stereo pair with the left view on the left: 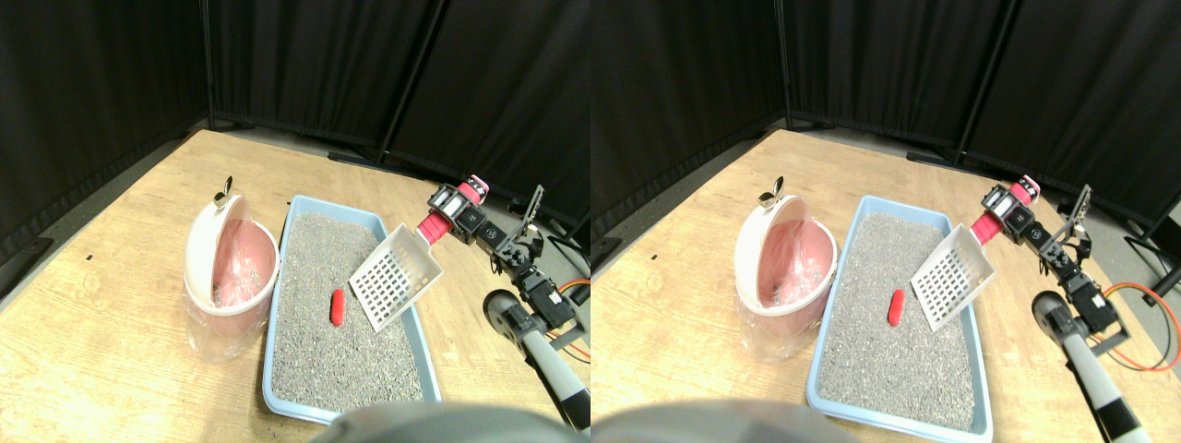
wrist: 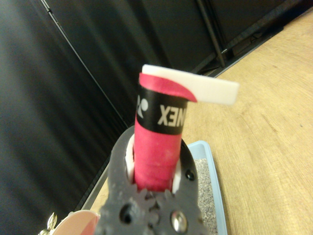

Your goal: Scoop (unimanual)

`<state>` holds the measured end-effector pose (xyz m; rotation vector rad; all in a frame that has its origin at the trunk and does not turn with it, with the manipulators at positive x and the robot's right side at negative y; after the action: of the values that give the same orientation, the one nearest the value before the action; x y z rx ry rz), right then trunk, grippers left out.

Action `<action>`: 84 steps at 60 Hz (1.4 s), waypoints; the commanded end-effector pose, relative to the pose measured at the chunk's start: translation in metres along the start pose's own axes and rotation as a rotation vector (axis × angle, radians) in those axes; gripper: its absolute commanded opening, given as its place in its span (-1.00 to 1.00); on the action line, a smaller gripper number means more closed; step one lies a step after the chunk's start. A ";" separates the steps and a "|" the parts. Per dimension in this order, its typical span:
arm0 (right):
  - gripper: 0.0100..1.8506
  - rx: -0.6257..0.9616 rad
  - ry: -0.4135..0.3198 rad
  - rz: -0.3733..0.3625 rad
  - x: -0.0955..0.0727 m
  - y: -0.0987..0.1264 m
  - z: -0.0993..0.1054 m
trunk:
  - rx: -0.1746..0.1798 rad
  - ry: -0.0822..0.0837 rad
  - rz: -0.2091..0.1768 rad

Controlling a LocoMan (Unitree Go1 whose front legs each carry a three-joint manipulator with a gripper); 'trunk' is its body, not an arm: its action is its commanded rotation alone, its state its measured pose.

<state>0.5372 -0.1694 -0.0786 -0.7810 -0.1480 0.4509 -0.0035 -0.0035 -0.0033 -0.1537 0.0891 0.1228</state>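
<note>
The right claw [stereo pair with the left view on the left: 454,210] is closed around the red-wrapped handle [wrist: 157,147] of the white scoop [stereo pair with the left view on the left: 397,277], held over the litter tray's [stereo pair with the left view on the left: 304,205] right edge. Its black band reads mirrored "XEN". A red piece [stereo pair with the left view on the left: 338,307] lies mid-tray; the pink bin [stereo pair with the left view on the left: 231,268] stands by the left edge.

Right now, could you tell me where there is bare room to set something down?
The wooden tabletop left of the pink bin is bare, as is the stretch behind the litter tray. It is crowded right of the tray, where the scoop and right manipulator hang.
</note>
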 end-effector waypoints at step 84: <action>-0.69 0.513 0.252 -0.068 -0.002 0.105 -0.020 | -0.041 0.034 0.047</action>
<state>0.5061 -0.1098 -0.1493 -0.4134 0.0592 0.3327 -0.0055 -0.0023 -0.0033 -0.1816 0.0961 0.1536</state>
